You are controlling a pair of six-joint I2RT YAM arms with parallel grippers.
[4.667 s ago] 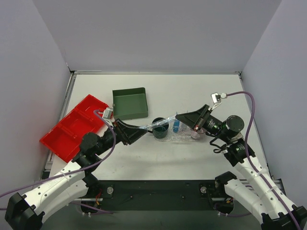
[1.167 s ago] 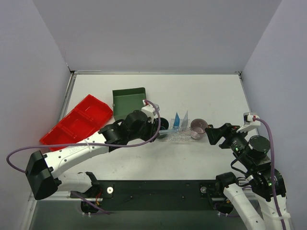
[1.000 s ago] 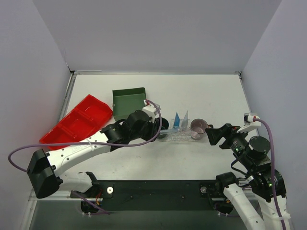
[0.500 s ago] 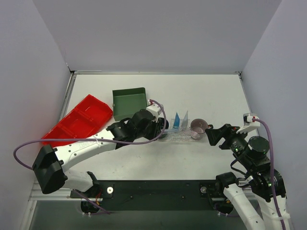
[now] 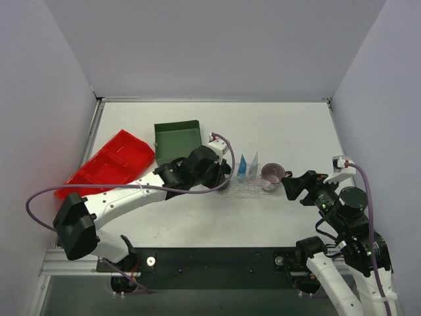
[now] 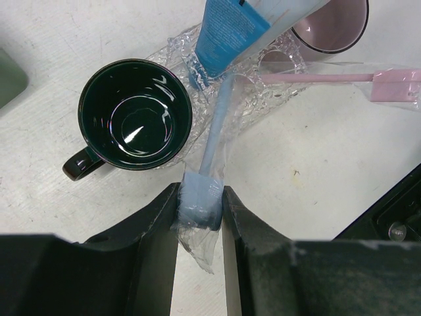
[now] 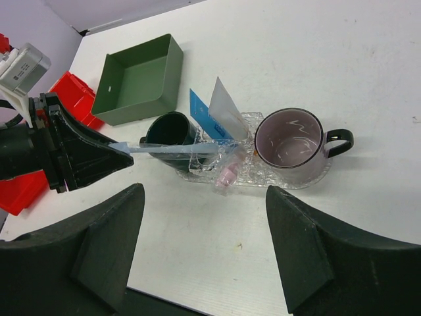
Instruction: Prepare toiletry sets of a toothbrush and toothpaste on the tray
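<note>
My left gripper [image 6: 200, 197] is shut on the light-blue end of a wrapped toothbrush [image 6: 217, 125]. Its stick reaches forward past a dark green mug [image 6: 135, 122] to the foot of a blue toothpaste [image 6: 230, 26] tube standing on the clear tray [image 6: 273, 102]. From above, the left gripper [image 5: 222, 179] sits at the tray's [image 5: 247, 189] left end. Two toothpaste tubes [image 7: 207, 118] [image 7: 227, 105] stand upright side by side. My right gripper [image 7: 207, 263] hangs open and empty, back from the tray [image 7: 309, 181]. A pink wrapped toothbrush [image 6: 342, 78] lies across the tray's front.
A pink mug [image 7: 293, 145] stands on the tray's right end. The dark green box [image 5: 177, 138] and red bin [image 5: 105, 168] lie to the left. The right gripper [image 5: 296, 186] hovers right of the pink mug [image 5: 271, 174].
The left arm has carried the toothbrush rightward to the tray's left end. The right arm, withdrawn from the tray seconds ago, has stayed still for the last second.
</note>
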